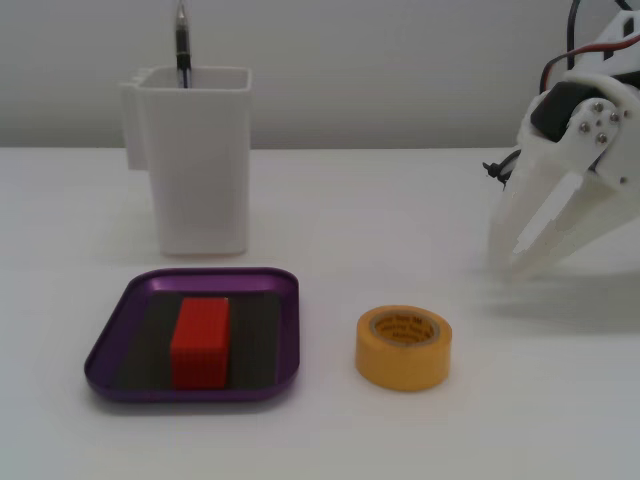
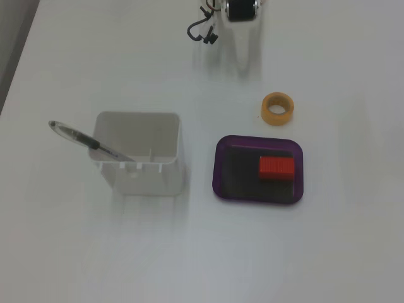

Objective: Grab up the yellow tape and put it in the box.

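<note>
Yellow tape (image 1: 404, 346) is lying flat on the white desk (image 1: 330, 200), hole facing up, and I am seeing it just beside the box (image 1: 110, 350) but not touching it. In the low fixed view the roll is sitting to the right of the purple tray; in the fixed view from above (image 2: 278, 108) it is lying above the tray's upper right corner, between the tray (image 2: 218, 170) and the arm.

The box is holding a red block (image 1: 201, 342), which is resting on the dark inner floor. In the low view the block is sitting near the middle; from above (image 2: 276, 168) it is lying toward the tray's right side.

My fingers (image 1: 505, 262) are hanging over the desk at the right of the low view, tips pointing down and spread slightly apart, gripping nothing. They are standing well clear of the tape, farther back on the desk. From above I am seeing them (image 2: 244, 62) only as a pale narrow shape at the top edge, so the gap is not showing there.

A tall white pen holder (image 1: 199, 165) is standing behind the tray with a dark pen (image 1: 182, 45) sticking up from it. From above the pen (image 2: 88, 142) is leaning out over the holder's left rim (image 2: 138, 154).
</note>
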### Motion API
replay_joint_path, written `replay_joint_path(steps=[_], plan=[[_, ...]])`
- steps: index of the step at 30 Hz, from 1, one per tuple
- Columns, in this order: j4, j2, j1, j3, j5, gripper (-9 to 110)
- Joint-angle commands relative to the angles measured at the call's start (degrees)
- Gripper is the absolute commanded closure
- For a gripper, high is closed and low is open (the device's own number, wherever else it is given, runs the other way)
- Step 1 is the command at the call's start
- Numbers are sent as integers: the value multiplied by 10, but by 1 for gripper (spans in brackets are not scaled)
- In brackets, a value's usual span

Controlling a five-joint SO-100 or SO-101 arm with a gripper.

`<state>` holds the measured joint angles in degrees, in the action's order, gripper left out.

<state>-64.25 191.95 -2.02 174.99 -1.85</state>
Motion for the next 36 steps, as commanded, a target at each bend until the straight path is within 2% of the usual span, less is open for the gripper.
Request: replay_joint_path(steps=[1,26,33,36], plan=[[6,46,-8,6,-4,102],[8,46,-1,1,-6,102],[114,36,7,-69,-2,102],[145,17,55,-100,-6,102]])
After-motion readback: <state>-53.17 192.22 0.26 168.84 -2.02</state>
